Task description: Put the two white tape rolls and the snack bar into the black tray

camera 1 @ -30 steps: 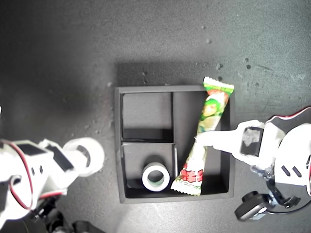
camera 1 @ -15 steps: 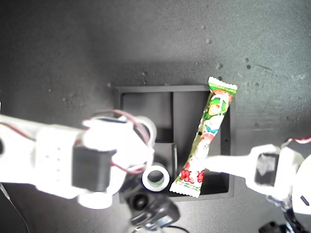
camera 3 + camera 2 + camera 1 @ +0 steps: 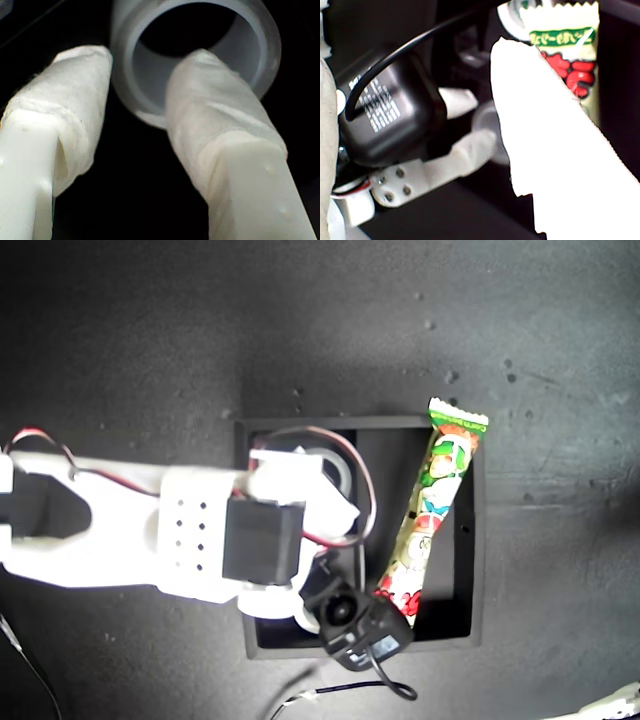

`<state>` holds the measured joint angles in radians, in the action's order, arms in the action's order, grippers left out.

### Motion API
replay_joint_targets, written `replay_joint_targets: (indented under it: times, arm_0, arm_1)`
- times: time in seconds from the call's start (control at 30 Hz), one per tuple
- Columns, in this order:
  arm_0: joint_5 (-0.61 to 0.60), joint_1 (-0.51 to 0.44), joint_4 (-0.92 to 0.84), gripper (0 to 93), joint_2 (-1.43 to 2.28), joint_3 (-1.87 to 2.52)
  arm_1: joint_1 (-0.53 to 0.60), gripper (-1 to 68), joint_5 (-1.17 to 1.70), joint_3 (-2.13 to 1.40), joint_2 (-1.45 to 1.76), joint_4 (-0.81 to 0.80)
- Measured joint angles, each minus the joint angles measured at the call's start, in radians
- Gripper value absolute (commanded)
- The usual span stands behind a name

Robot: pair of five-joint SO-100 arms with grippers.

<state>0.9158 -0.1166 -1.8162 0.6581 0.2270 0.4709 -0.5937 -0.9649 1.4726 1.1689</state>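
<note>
Exterior view: one white tape roll [image 3: 333,458] is seen over the black tray [image 3: 476,570], above the small compartment at the tray's corner farthest from the snack bar's lower end.
Second wrist view: the same roll [image 3: 150,70] is straddled by my second gripper [image 3: 142,65], one finger through the hole and one outside. Whether the wall is pinched or merely bracketed cannot be told.
Other tape roll: hidden under the second arm's wrist camera [image 3: 350,620]; no place for it in the tray can be given.
Snack bar [image 3: 435,510]: slanted in the tray's long compartment, one crimped end propped over the tray's wall, not lying flat.
My first gripper [image 3: 530,100]: only one white finger is shown, away from the snack bar's red print [image 3: 570,70]; its spread cannot be told.
Risk, roll: the ring could be dragged out if the inner finger catches on withdrawal.
Risk, bar: the propped packet could be knocked off the wall.
Risk, arms: contact over the tray is judged unlikely, only the second being there.
</note>
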Motion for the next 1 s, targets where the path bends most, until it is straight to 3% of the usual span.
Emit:
replay_joint_targets:
  times: [0.07, 0.27, 0.4, 0.57, 0.77, 0.93, 1.0]
  arm_0:
    - [0.000, 0.009, 0.000, 11.3, 0.017, 0.028]
    - [-0.008, 0.075, 0.000, 0.1, 0.255, 0.207]
    - [0.008, 0.129, 0.000, 0.1, 0.551, 0.420]
    - [0.061, 0.187, 0.006, 0.1, 1.045, 0.801]
    - [0.150, 0.199, 0.230, 0.1, 1.681, 1.473]
    - [0.255, 0.127, 0.518, 0.1, 2.206, 2.131]
    - [0.301, 0.095, 0.557, 0.1, 2.390, 2.359]
  arm_1:
    - [-0.023, -0.1, -0.069, 0.003, 0.000, 0.023]
    - [-0.187, -0.4, -0.431, 0.014, 0.002, 0.167]
    - [-0.311, -0.4, -0.699, -0.067, 0.138, 0.238]
    - [-0.382, -0.5, -0.879, -0.511, 0.612, 0.072]
    - [-0.437, -0.5, -0.902, -1.233, 1.195, -0.155]
    - [-0.446, -0.4, -0.873, -1.769, 1.674, -0.236]
    - [-0.454, -0.4, -0.853, -1.939, 1.813, -0.239]
